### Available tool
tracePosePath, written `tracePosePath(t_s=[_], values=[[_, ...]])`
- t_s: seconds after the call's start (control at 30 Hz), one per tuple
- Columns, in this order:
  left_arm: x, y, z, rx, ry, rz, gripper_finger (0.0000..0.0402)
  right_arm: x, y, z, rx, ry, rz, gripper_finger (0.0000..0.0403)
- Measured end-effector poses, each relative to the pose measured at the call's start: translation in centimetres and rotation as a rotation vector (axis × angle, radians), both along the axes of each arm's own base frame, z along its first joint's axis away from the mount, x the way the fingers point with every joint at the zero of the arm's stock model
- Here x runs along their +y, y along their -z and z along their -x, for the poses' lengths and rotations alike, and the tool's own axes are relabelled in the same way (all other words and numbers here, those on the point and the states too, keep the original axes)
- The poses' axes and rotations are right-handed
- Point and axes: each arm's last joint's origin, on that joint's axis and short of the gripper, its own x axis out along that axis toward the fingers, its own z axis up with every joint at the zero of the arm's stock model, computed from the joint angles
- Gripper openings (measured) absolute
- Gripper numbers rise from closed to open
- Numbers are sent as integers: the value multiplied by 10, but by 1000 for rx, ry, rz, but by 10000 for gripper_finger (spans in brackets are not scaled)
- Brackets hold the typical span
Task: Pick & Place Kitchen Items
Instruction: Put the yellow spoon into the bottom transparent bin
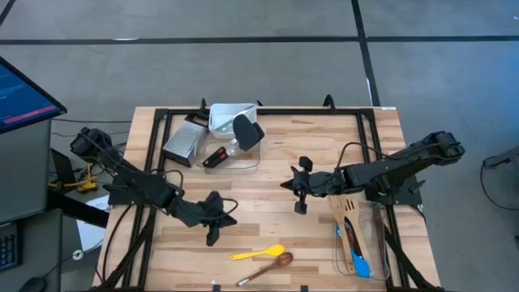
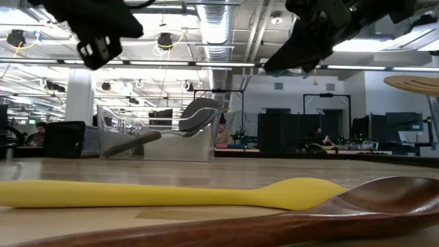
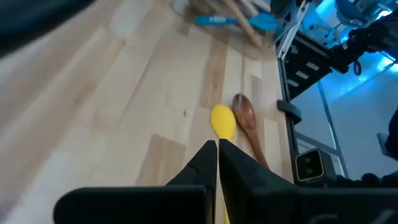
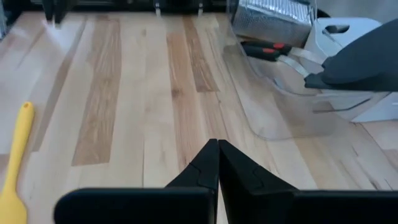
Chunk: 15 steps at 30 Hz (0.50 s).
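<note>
The yellow spoon (image 1: 258, 252) and the wooden spoon (image 1: 268, 266) were seen lying side by side near the front edge of the counter (image 1: 268, 174), while the left claw (image 1: 212, 238) and the right claw (image 1: 301, 208) were both held above it, pressed together with nothing in them.
</note>
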Motion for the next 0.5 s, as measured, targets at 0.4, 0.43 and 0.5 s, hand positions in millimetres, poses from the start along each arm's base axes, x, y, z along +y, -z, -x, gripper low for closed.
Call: tracePosePath(t_s=[0.4,0.43,0.5], values=[[-40,31,-21,35,21,112,1,9,-9,-4,-78,-214,-140,0],[-44,31,-24,35,27,111,1,12,-10,-4,-84,-249,-157,0],[-54,30,-30,28,47,77,1,17,-11,-3,-89,-292,-173,0]])
